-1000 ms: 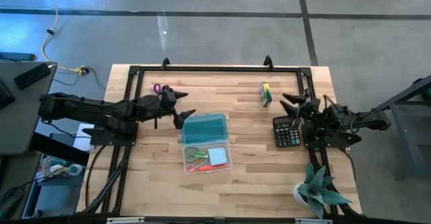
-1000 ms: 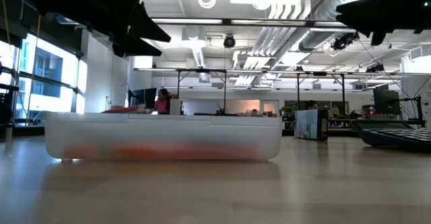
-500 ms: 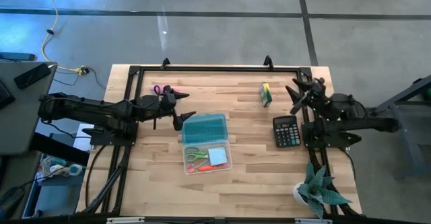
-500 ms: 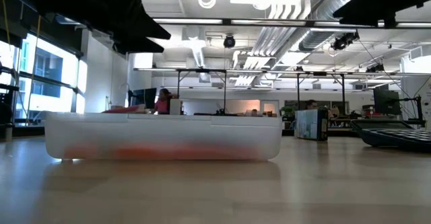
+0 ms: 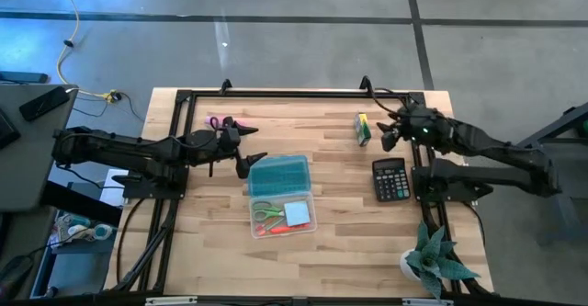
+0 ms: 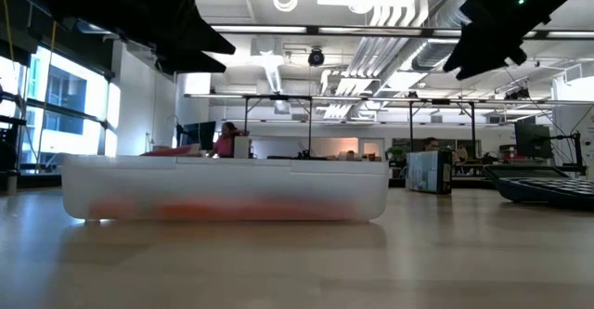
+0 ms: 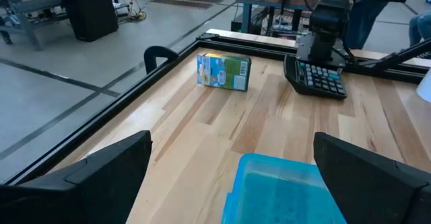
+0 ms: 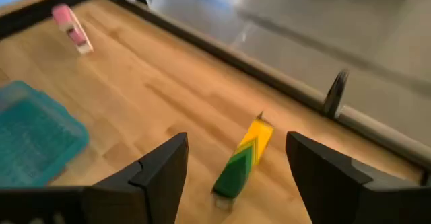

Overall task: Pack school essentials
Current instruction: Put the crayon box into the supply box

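Observation:
A clear case [image 5: 283, 216] rests on its base mid-table, its teal lid [image 5: 278, 175] laid open toward the far side. Inside lie green-handled scissors [image 5: 266, 211], a light-blue note pad [image 5: 297, 214] and an orange-red pen [image 5: 265, 232]. The green-yellow block [image 5: 362, 129] stands upright near the far edge. My right gripper [image 5: 386, 133] hovers open just right of it, and in the right wrist view the block [image 8: 242, 158] lies ahead between the spread fingers [image 8: 161, 173]. My left gripper [image 5: 250, 142] waits open by the lid's far-left corner [image 7: 283, 190].
A black calculator [image 5: 391, 179] lies right of the case, under the right arm. A spiky green potted plant [image 5: 432, 260] stands at the near-right corner. A small pink object [image 5: 219, 122] lies at the far left. A black frame rail [image 5: 294, 93] borders the far edge.
My right gripper has swung from above the calculator toward the far edge and then left toward the green-yellow block, turning about and dropping lower as it went. Its fingers stay open. My left arm and the case have kept still.

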{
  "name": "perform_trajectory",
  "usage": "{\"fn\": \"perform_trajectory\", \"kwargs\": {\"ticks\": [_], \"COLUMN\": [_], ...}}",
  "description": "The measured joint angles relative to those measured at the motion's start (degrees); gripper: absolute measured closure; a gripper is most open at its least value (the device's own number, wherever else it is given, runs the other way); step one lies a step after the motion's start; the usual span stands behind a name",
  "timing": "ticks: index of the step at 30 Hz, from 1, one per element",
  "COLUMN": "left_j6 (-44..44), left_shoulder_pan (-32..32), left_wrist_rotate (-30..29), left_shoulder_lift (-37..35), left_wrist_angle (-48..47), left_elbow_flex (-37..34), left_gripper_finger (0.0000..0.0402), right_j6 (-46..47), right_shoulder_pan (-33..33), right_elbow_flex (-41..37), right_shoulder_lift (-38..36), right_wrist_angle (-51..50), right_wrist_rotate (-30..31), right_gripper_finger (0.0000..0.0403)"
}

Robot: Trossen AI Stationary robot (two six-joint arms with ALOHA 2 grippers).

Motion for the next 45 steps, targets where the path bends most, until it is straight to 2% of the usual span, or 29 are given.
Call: {"fn": "perform_trajectory", "kwargs": {"ticks": [4, 8, 14, 29, 34, 41, 45], "left_j6": [0.0, -0.1, 0.0, 0.0, 0.0, 0.0, 0.0], "left_shoulder_pan": [0.0, 0.0, 0.0, 0.0, 0.0, 0.0, 0.0], "left_wrist_rotate": [0.0, 0.0, 0.0, 0.0, 0.0, 0.0, 0.0], "left_shoulder_lift": [0.0, 0.0, 0.0, 0.0, 0.0, 0.0, 0.0], "left_wrist_angle": [0.0, -0.3, -1.4, -1.4, -1.4, -1.5, -1.5], "left_elbow_flex": [0.0, 0.0, 0.0, 0.0, 0.0, 0.0, 0.0], "left_gripper_finger": [0.0002, 0.0002, 0.0002, 0.0002, 0.0002, 0.0002, 0.0002], "right_j6": [3.8, 4.8, 6.2, 8.2, 8.7, 10.0, 11.5], "right_shoulder_pan": [-5.9, -10.2, -13.3, -13.4, -13.4, -13.4, -13.4], "right_elbow_flex": [1.4, 1.5, 1.5, 1.5, 1.4, 1.4, 1.4], "right_shoulder_lift": [5.3, 10.5, 17.8, 33.6, 36.8, 40.9, 41.9], "right_wrist_angle": [-1.5, -1.7, 0.3, 8.6, 10.2, 10.8, 10.8], "right_wrist_rotate": [-8.5, -13.3, -13.2, -12.8, -9.5, -10.1, -12.0], "right_gripper_finger": [0.0161, 0.0161, 0.0161, 0.0162, 0.0162, 0.0163, 0.0183]}}
